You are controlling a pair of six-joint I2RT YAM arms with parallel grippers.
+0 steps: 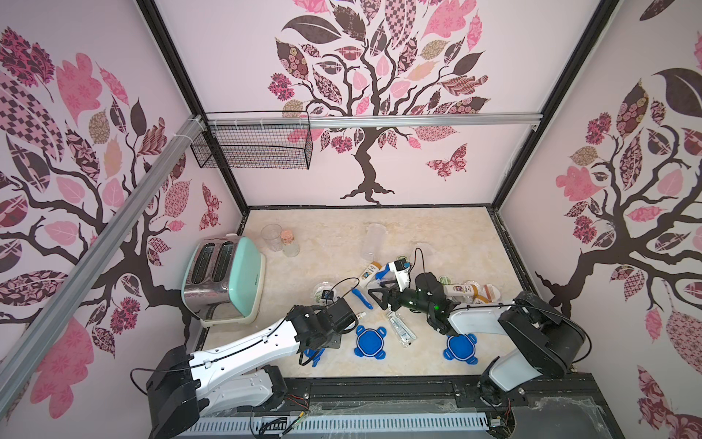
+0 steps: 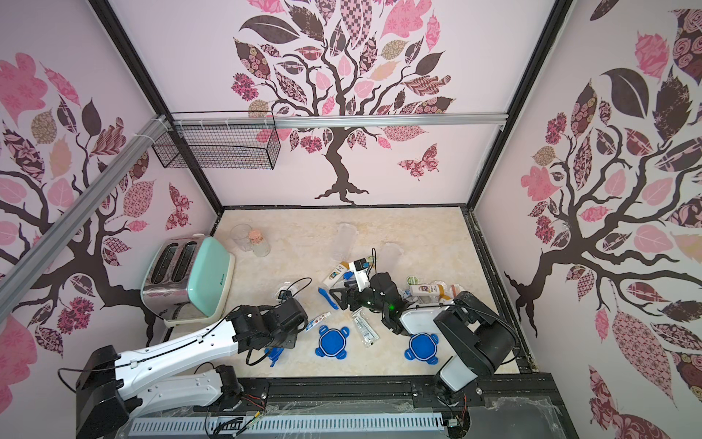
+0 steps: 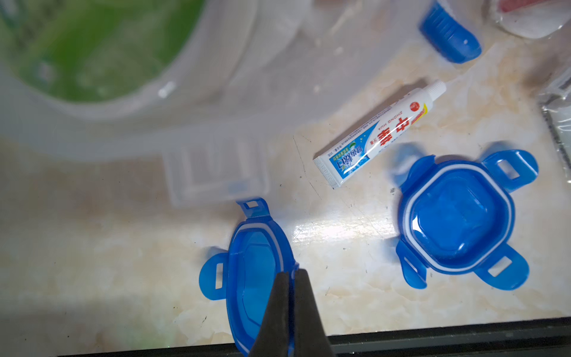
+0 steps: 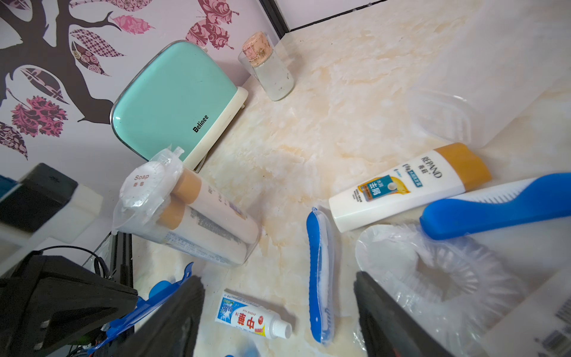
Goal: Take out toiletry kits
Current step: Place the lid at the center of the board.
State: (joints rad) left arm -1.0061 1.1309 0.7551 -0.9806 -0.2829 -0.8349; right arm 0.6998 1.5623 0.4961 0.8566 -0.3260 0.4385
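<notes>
**Top views.** Table [image 1: 437, 224], in both top views, carries:
- toaster [image 1: 224, 281] at the left, with cup [image 1: 271, 236] and cork jar [image 1: 290, 245] behind it
- empty canister [image 1: 374, 239] lying at the back
- loose kit items mid-table: bottle [image 1: 370, 274], toothbrush [image 1: 362, 298], packet [image 1: 402, 330]
- a further heap at the right side, with second bottle [image 1: 461, 290] and tub [image 1: 492, 292]
- toothpaste [image 2: 318, 321] just beside the left wrist
- two flat lids [image 1: 370, 342] [image 1: 460, 347] near the front edge
- loaded canister [image 1: 323, 292] near the left wrist

The right gripper [image 1: 374, 299] sits low beside the toothbrush.

**Left wrist.**
- Left gripper [image 3: 292, 275]: jaws pressed together, apparently pinching the rim of a tilted lid [image 3: 256, 278].
- The toothpaste lies apart from it on bare table.
- The loaded canister is blurred and close to the lens, with something green inside.

**Right wrist.**
- Jaws are spread and hold nothing. The toothpaste and toothbrush lie on the table just beyond them.
- The loaded canister leans. Two yellow-capped bottles and a soap packet [image 4: 145, 188] are inside. What props it cannot be told.

**Progress (judged).** Most of the task looks done: three lids are off and much of the kit contents lies on the table. What remains is to empty the loaded canister.
</notes>
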